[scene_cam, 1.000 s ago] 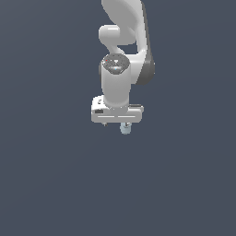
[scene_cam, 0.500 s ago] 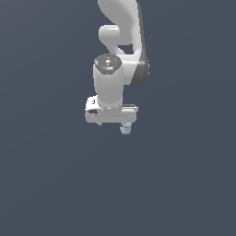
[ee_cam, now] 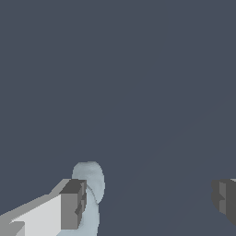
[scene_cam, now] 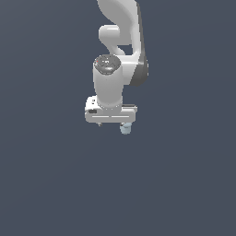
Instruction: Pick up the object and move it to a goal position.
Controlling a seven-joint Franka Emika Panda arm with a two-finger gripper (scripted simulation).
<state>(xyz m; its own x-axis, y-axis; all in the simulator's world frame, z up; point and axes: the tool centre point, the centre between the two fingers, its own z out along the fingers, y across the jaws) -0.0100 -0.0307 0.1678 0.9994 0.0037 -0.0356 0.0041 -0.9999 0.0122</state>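
Observation:
The object [scene_cam: 124, 129] is a tiny pale light-blue stubby cylinder. In the exterior view it sits just below the white gripper bar, near the bar's end on the exterior view's right. My gripper [scene_cam: 110, 122] hangs over it, pointing down. In the wrist view the two dark grey fingertips [ee_cam: 73, 204] stand far apart, so the gripper [ee_cam: 148, 203] is open. The object [ee_cam: 91, 182] lies close against one finger, off-centre in the gap and partly hidden by that finger. I cannot tell whether it touches the finger. The other finger is well away from it.
A plain dark grey-blue surface [scene_cam: 184, 184] fills both views. The white arm [scene_cam: 120, 27] rises above the gripper toward the top of the exterior view. No other objects or edges show.
The gripper has shifted a little toward the exterior view's left at about the same height, mostly in the earlier half second. The object has stayed in place, so it now sits nearer the bar's right end.

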